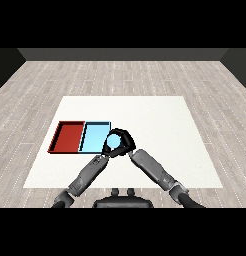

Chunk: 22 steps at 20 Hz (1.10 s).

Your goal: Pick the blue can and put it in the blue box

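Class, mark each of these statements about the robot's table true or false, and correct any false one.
1. The red tray lies to the left of the light blue tray. True.
2. The blue can stands inside the red tray. False: it is held at the light blue tray's right edge.
3. The right hand curls round the blue can. True.
4. The trays lie at opposite ends of the table. False: they lie side by side.
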Available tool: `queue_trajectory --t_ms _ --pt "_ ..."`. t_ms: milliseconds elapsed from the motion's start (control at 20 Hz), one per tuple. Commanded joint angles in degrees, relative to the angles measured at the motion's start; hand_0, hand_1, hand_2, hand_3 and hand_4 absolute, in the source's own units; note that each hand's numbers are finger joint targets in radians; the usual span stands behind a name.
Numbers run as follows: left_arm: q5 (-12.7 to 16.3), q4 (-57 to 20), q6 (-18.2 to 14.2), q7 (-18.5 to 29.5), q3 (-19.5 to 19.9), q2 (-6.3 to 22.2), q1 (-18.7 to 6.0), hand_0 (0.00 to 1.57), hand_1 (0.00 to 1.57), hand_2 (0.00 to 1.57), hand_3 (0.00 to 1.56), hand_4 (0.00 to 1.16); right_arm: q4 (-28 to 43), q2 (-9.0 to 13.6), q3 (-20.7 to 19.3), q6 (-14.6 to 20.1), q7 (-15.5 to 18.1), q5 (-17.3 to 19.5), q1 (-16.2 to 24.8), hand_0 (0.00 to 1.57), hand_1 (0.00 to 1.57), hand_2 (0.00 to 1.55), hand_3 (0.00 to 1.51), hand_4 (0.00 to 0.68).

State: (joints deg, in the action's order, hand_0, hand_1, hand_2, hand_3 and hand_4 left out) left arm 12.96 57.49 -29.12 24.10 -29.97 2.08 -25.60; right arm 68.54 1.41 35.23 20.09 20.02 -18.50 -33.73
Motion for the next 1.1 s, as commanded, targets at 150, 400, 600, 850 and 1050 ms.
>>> queue_trajectory --t_ms 150,400,600,850,1050 --pt "4.95 2.27 1.26 -3.63 0.39 -2.0 -0.23 1.48 1.48 1.46 1.37 0.6 0.47 -1.35 -0.69 1.12 -0.87 -1.54 0.67 1.41 1.41 1.45 1.4 0.552" --pt "6.18 -1.91 3.1 -0.61 1.74 -2.02 -1.12 1.57 1.57 1.52 1.45 1.1 0.32 -1.36 -2.07 -2.19 -2.09 -4.0 1.43 0.54 0.54 0.55 0.0 0.0" --pt "6.75 -2.9 3.25 0.03 1.73 -2.05 -1.61 1.57 1.57 1.52 1.45 1.1 3.06 -1.38 -3.95 -2.69 -3.66 -2.22 2.67 0.0 0.0 0.0 0.0 0.0" --pt "5.02 -4.18 4.96 4.15 2.65 -2.05 1.03 1.57 1.57 1.55 1.48 1.14 4.11 -1.39 -2.66 -2.76 0.13 -1.24 7.42 0.0 0.0 0.0 0.0 0.0" --pt "2.81 -1.65 1.86 0.15 1.33 -2.06 0.93 1.57 1.57 1.57 1.5 1.14 3.86 -1.39 -1.4 -0.46 -3.41 -3.39 4.13 0.0 0.0 0.0 0.0 0.0"
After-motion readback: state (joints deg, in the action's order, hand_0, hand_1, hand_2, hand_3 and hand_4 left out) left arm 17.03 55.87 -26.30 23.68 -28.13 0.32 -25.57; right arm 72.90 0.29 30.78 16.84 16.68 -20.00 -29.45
